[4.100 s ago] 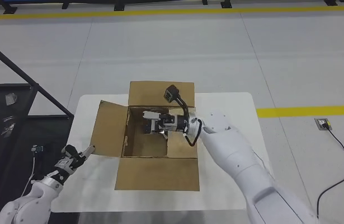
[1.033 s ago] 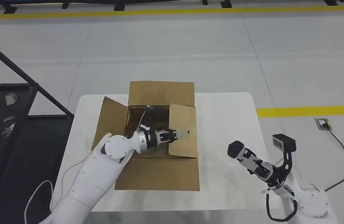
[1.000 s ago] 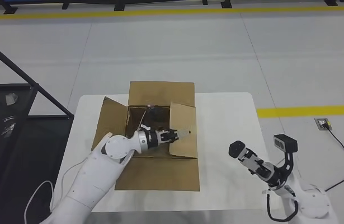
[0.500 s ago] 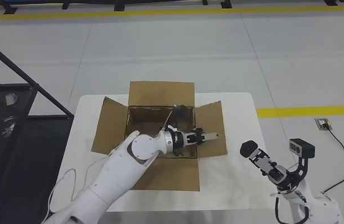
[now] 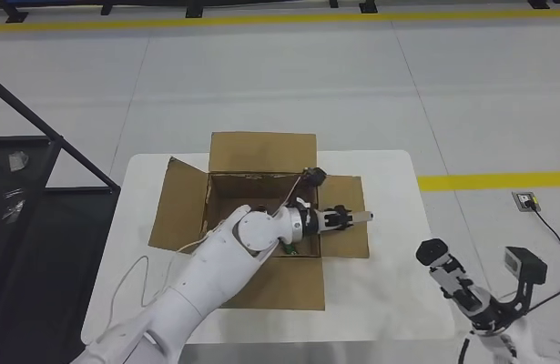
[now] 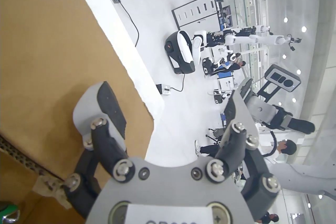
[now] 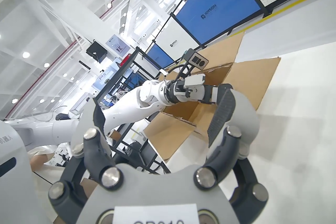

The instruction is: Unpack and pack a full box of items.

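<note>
An open cardboard box (image 5: 263, 151) stands mid-table with all flaps folded out. My left arm stretches across the box, and its gripper (image 5: 357, 217) is open over the right flap (image 5: 345, 240). In the left wrist view the open gripper (image 6: 170, 109) has one finger (image 6: 110, 104) lying against the brown flap (image 6: 52, 51), the other past its edge. A green item (image 5: 287, 247) shows inside the box near the front wall. My right gripper (image 5: 432, 248) hovers off the table's near right corner; it (image 7: 160, 114) is open and holds nothing, facing the box (image 7: 252, 78).
The white table (image 5: 389, 291) has bare surface to the right of and in front of the box. A black metal frame (image 5: 43, 173) stands close to the table's left edge. A floor socket (image 5: 525, 201) with a cable lies far right.
The left gripper has pushed the box's right flap from folded inward to flat outward and reached farther right. The right arm has drawn back toward the near right corner.
</note>
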You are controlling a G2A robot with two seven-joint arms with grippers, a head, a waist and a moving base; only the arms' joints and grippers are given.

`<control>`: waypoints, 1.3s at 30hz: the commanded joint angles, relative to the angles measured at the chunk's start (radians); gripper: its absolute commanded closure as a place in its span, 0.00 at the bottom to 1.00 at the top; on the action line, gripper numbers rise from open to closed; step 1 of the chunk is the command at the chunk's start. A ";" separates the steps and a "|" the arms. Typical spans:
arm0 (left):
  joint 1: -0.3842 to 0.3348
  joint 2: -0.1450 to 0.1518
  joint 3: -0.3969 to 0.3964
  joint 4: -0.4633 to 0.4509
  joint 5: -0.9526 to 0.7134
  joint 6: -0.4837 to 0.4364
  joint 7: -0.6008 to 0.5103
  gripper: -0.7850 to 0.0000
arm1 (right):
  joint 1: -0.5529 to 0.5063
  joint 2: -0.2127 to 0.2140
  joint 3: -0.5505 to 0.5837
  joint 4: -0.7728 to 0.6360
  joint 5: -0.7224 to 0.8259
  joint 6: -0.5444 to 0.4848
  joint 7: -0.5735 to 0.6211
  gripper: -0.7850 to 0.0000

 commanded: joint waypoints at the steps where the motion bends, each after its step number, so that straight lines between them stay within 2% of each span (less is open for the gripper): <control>1: 0.005 0.020 -0.052 -0.023 0.000 -0.030 0.003 0.00 | 0.043 0.005 -0.020 -0.024 -0.057 0.059 0.032 0.00; 4: 0.044 0.069 -0.161 -0.102 0.010 -0.058 0.017 0.00 | 0.133 0.013 -0.073 -0.065 -0.144 0.145 0.095 0.00; 7: 0.136 0.138 -0.321 -0.249 0.059 -0.051 0.016 0.00 | 0.247 0.018 -0.157 -0.102 -0.258 0.234 0.156 0.00; 10: 0.294 0.208 -0.523 -0.483 0.118 0.008 -0.011 0.00 | 0.375 0.018 -0.269 -0.121 -0.379 0.316 0.203 0.00; 12: 0.426 0.245 -0.665 -0.660 0.140 0.059 -0.028 0.00 | 0.467 0.015 -0.352 -0.116 -0.468 0.379 0.224 0.00; 16: 0.652 0.288 -0.901 -0.928 0.131 0.125 -0.058 0.00 | 0.661 0.000 -0.543 -0.036 -0.601 0.476 0.290 0.00; 19: 0.782 0.304 -1.040 -1.037 0.118 0.140 -0.063 0.00 | 0.827 -0.023 -0.705 0.095 -0.653 0.514 0.347 0.00; 24: 0.939 0.318 -1.221 -1.075 0.083 0.125 -0.042 0.00 | 1.089 -0.096 -0.997 0.396 -0.743 0.590 0.405 0.00; 29: 1.051 0.324 -1.323 -1.039 0.057 0.076 -0.044 0.00 | 1.253 -0.203 -1.220 0.705 -0.748 0.676 0.393 0.00; 34: 1.105 0.328 -1.345 -0.985 0.010 0.030 -0.081 0.00 | 1.344 -0.315 -1.339 0.999 -0.680 0.693 0.373 0.00; 39: 1.098 0.333 -1.315 -0.960 0.002 0.002 -0.117 0.00 | 1.392 -0.415 -1.407 1.224 -0.648 0.688 0.349 0.00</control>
